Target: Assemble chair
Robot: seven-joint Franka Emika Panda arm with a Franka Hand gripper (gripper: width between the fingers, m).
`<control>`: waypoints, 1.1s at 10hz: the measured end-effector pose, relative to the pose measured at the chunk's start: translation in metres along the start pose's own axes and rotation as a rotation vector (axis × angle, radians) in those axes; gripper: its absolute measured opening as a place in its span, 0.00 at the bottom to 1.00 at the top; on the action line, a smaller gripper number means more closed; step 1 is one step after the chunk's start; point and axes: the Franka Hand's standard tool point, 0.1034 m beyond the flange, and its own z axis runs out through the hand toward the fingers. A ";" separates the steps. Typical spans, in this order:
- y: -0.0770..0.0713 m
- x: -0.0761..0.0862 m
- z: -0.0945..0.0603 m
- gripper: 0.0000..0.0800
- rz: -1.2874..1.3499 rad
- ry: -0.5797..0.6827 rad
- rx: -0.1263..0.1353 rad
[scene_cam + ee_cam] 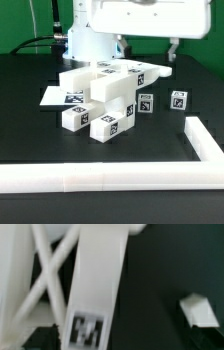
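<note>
Lying beneath the gripper [146, 47]: chair pieces [106, 95]

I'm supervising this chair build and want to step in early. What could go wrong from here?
1. The chair pieces lie packed together, some stacked, so lifting one could drag or tip its neighbours.
2. A small block sits apart near the rail. A nudge could push it against that rail.
3. The wrist view is blurred around the X-braced panel, so a grasp there may be misjudged.

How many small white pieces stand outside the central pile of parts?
2: the near piece beside the pile, the far piece further to the exterior view's right. Others may be hidden.
</note>
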 end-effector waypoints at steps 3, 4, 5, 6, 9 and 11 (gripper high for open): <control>0.002 0.002 0.000 0.81 -0.001 0.001 0.000; 0.002 0.001 -0.001 0.81 0.013 0.000 -0.001; -0.005 -0.011 -0.004 0.81 0.075 -0.001 0.002; -0.014 -0.035 -0.001 0.81 0.098 0.003 0.005; -0.033 -0.073 0.015 0.81 0.115 -0.007 -0.021; -0.039 -0.080 0.019 0.81 0.118 -0.007 -0.028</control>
